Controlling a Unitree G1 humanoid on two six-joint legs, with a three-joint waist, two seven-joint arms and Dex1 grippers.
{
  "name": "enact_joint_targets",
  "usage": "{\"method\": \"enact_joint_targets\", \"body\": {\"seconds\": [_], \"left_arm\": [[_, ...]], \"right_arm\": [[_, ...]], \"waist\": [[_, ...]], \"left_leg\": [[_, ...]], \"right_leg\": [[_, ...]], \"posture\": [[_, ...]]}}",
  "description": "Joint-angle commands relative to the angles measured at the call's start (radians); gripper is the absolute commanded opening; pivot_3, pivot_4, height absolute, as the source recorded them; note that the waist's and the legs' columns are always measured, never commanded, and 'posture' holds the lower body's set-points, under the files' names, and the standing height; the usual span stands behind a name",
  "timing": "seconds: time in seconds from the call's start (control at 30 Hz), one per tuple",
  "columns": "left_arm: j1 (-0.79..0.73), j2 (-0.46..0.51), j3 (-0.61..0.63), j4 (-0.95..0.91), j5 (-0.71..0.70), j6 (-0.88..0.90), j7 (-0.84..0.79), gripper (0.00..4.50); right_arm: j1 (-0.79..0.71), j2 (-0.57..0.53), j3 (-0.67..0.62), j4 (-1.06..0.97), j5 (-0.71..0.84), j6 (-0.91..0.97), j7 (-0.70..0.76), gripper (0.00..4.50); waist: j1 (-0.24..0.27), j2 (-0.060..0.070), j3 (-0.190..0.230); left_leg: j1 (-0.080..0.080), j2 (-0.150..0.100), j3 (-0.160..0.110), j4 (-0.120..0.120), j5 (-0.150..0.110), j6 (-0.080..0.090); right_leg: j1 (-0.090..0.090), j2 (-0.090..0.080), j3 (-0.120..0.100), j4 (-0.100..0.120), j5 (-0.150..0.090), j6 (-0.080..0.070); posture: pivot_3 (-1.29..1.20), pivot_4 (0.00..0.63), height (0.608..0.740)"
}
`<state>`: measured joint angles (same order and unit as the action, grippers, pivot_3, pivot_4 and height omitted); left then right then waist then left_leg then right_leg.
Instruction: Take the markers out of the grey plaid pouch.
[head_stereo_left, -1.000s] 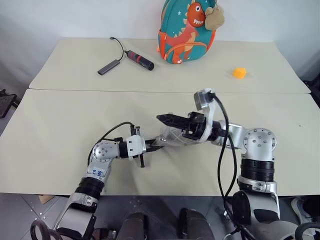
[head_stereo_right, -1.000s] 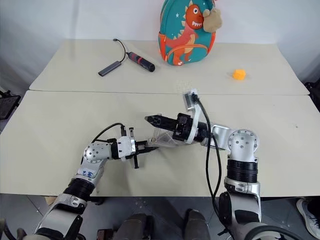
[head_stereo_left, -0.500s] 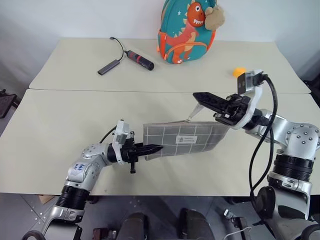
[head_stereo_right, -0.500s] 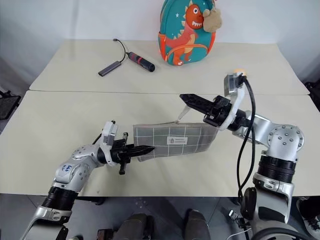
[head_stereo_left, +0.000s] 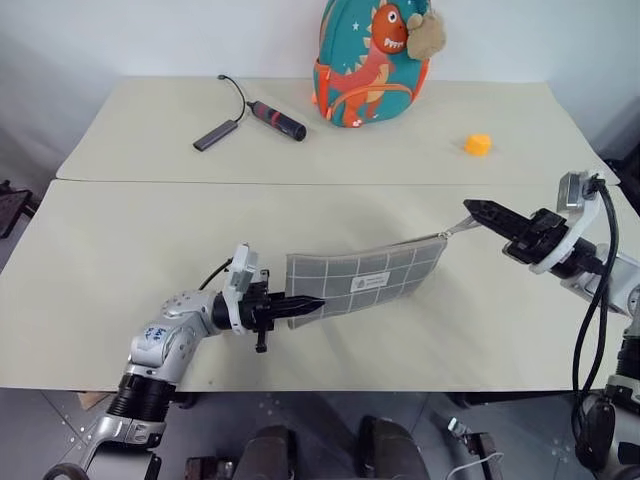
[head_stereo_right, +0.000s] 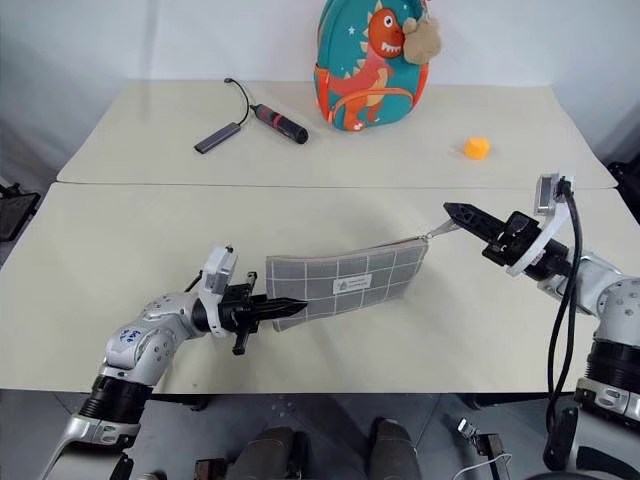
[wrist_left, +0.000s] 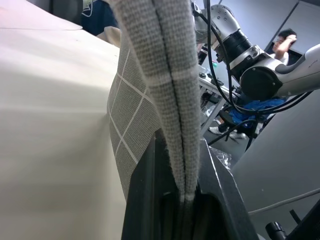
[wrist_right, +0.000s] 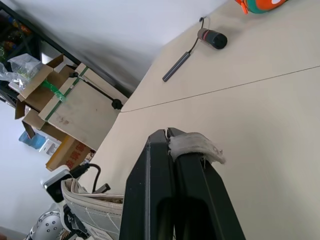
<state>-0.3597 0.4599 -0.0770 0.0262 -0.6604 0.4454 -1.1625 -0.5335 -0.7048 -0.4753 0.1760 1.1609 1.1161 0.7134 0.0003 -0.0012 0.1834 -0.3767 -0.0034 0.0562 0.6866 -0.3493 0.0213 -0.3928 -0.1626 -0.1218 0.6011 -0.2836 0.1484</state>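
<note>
Pouch: the flat grey plaid fabric pouch (head_stereo_left: 365, 283) with white grid lines and a small white label hangs stretched between the two grippers, just above the near beige surface (head_stereo_left: 120, 260), its long edge running from lower left up to the right.
Left gripper: the left gripper (head_stereo_left: 300, 305) is clamped tight on the pouch's left end; in the left wrist view the folded grey fabric sits pinched between its two black fingers (wrist_left: 145, 200).
Right gripper: the right gripper (head_stereo_left: 478, 211) is closed on the small pale pull tab (wrist_right: 197, 146) at the pouch's upper right corner, drawing it taut.
Zip: in the right wrist view the top edge of the pouch looks parted, with pale lining showing, so the opening seems at least partly undone; how far I cannot tell.
Markers: none can be seen, either on the surface or poking from the pouch; I judge they are inside.
Done: the pouch is gripped at both ends and apparently being opened.
Left: finish the opening, reach in or tip the pouch, and lay each marker out on the surface.
Bystanders: a teal dinosaur backpack (head_stereo_left: 372, 62), a red-and-black cabled stick (head_stereo_left: 277, 119) and a small orange block (head_stereo_left: 478, 145) sit on the far surface, well apart from the work.
</note>
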Motion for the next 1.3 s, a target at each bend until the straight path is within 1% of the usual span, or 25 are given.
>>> {"method": "enact_joint_targets", "body": {"seconds": [0.03,0.1,0.17,0.23,0.27,0.33,0.4,0.47,0.53,0.63,0.73,0.8,0.87,0.97,1.03,1.1,1.23,1.27,1.3], "left_arm": [[-0.013,0.002,0.010,0.014,0.010,0.001,-0.021,0.00],[-0.021,-0.006,0.005,0.020,0.008,0.007,-0.024,0.00],[-0.025,-0.010,0.003,0.023,0.002,0.020,-0.030,0.00],[-0.036,-0.019,0.009,0.017,-0.013,0.037,-0.031,0.00],[-0.043,-0.020,0.012,0.023,-0.015,0.045,-0.036,0.00],[-0.054,-0.021,0.015,0.038,-0.009,0.047,-0.044,0.00],[-0.063,-0.023,0.017,0.053,-0.002,0.045,-0.050,0.00],[-0.078,-0.028,0.018,0.077,0.012,0.024,-0.056,0.00],[-0.087,-0.037,0.017,0.099,0.032,-0.011,-0.060,0.00],[-0.105,-0.062,0.011,0.135,0.062,-0.069,-0.068,0.00],[-0.116,-0.080,0.009,0.159,0.090,-0.114,-0.077,0.00],[-0.119,-0.090,-0.024,0.179,0.137,-0.183,-0.109,0.00],[-0.123,-0.108,-0.051,0.213,0.188,-0.278,-0.132,0.00],[-0.132,-0.141,-0.054,0.246,0.207,-0.338,-0.143,0.00],[-0.137,-0.151,-0.059,0.258,0.213,-0.344,-0.153,0.00],[-0.143,-0.164,-0.064,0.274,0.221,-0.356,-0.155,0.00],[-0.153,-0.191,-0.075,0.315,0.250,-0.399,-0.155,0.00],[-0.154,-0.197,-0.076,0.320,0.257,-0.409,-0.152,0.00],[-0.155,-0.201,-0.077,0.324,0.262,-0.417,-0.151,0.00]], "right_arm": [[-0.028,-0.027,-0.041,-0.009,0.080,0.078,0.009,0.02],[-0.030,-0.021,-0.046,-0.035,0.119,0.106,0.024,0.40],[-0.022,-0.027,-0.035,-0.061,0.129,0.122,0.038,0.91],[0.050,-0.094,0.027,-0.162,0.139,0.188,0.152,1.61],[0.089,-0.113,0.069,-0.205,0.052,0.108,0.185,1.92],[0.150,-0.153,0.108,-0.243,-0.055,-0.006,0.264,2.57],[0.192,-0.187,0.126,-0.242,-0.124,-0.087,0.330,3.26],[0.315,-0.289,0.186,-0.227,-0.296,-0.273,0.485,3.86],[0.385,-0.335,0.208,-0.182,-0.403,-0.411,0.561,3.86],[0.419,-0.354,0.160,-0.084,-0.460,-0.510,0.604,3.86],[0.429,-0.361,0.132,-0.024,-0.505,-0.576,0.623,3.86],[0.422,-0.390,0.068,0.020,-0.508,-0.596,0.632,3.86],[0.384,-0.416,0.009,0.008,-0.484,-0.579,0.624,3.86],[0.383,-0.436,-0.064,-0.120,-0.409,-0.485,0.620,3.29],[0.364,-0.439,-0.084,-0.184,-0.379,-0.457,0.606,2.64],[0.320,-0.444,-0.073,-0.235,-0.356,-0.439,0.590,1.94],[0.193,-0.428,0.079,-0.382,-0.341,-0.432,0.578,0.56],[0.166,-0.420,0.138,-0.416,-0.362,-0.441,0.579,0.25],[0.148,-0.416,0.178,-0.437,-0.377,-0.448,0.580,0.03]], "waist": [[0.000,0.000,0.000],[0.000,0.000,0.000],[0.001,0.000,0.000],[0.011,0.001,0.000],[0.015,0.001,0.001],[0.022,0.001,0.001],[0.026,0.001,0.001],[0.031,0.001,0.001],[0.033,0.001,0.001],[0.026,0.001,0.001],[0.023,0.001,0.001],[0.023,0.001,0.001],[0.025,0.002,0.001],[0.026,0.002,0.001],[0.026,0.002,0.001],[0.026,0.002,0.001],[0.024,0.002,0.001],[0.024,0.002,0.001],[0.024,0.002,0.001]], "left_leg": [[0.000,0.000,0.000,0.000,0.000,0.000],[0.000,0.000,0.000,0.000,0.000,0.000],[0.000,0.000,0.000,0.000,0.000,0.000],[0.000,0.000,0.000,0.000,0.000,0.000],[0.000,0.000,-0.001,0.000,0.000,0.000],[0.000,0.000,-0.001,0.000,0.000,0.000],[0.000,-0.001,-0.001,0.000,0.000,0.000],[-0.001,-0.001,0.001,0.000,0.000,0.001],[-0.001,-0.002,0.000,0.000,0.000,0.002],[-0.001,-0.002,0.002,0.000,0.000,0.002],[0.000,-0.001,0.003,0.000,0.000,0.002],[0.001,-0.001,0.004,0.000,0.000,0.002],[0.001,-0.001,0.004,0.000,0.000,0.002],[0.001,-0.001,0.004,0.000,0.000,0.002],[0.001,0.000,0.003,0.000,0.000,0.002],[0.001,0.000,0.002,0.000,0.000,0.002],[0.001,0.000,0.001,0.001,0.000,0.002],[0.001,0.000,0.000,0.001,0.000,0.002],[0.001,0.000,-0.002,0.001,0.000,0.002]], "right_leg": [[0.000,0.000,0.000,0.000,0.000,0.000],[0.000,0.000,0.000,0.000,0.000,0.000],[0.000,0.000,0.000,0.000,0.000,0.000],[0.000,0.000,0.000,0.000,0.000,0.000],[0.000,0.000,0.000,-0.001,0.000,0.000],[0.000,0.000,-0.001,-0.001,0.000,0.000],[0.001,0.000,-0.001,-0.004,0.001,0.001],[0.001,0.000,0.001,-0.005,0.002,0.003],[0.002,0.000,0.000,-0.006,0.002,0.003],[0.002,0.000,0.001,-0.007,0.002,0.005],[0.002,0.000,0.001,-0.007,0.003,0.005],[0.002,0.000,0.001,-0.007,0.003,0.005],[0.002,0.000,0.001,-0.007,0.003,0.005],[0.002,0.000,0.001,-0.007,0.003,0.005],[0.002,0.000,0.000,-0.007,0.003,0.004],[0.003,0.000,0.000,-0.007,0.003,0.004],[0.003,-0.001,0.001,-0.007,0.003,0.004],[0.002,-0.001,0.001,-0.007,0.003,0.004],[0.002,0.000,0.001,-0.007,0.003,0.004]], "posture": [[0.00,0.150,0.740],[0.00,0.150,0.740],[0.00,0.150,0.740],[0.00,0.150,0.740],[0.00,0.150,0.740],[0.00,0.150,0.740],[0.00,0.150,0.740],[0.00,0.150,0.740],[0.00,0.150,0.740],[0.00,0.150,0.740],[0.00,0.150,0.740],[0.00,0.150,0.740],[0.00,0.150,0.740],[0.00,0.150,0.740],[0.00,0.150,0.740],[0.00,0.150,0.740],[0.00,0.150,0.740],[0.00,0.150,0.740],[0.00,0.150,0.740]]}}
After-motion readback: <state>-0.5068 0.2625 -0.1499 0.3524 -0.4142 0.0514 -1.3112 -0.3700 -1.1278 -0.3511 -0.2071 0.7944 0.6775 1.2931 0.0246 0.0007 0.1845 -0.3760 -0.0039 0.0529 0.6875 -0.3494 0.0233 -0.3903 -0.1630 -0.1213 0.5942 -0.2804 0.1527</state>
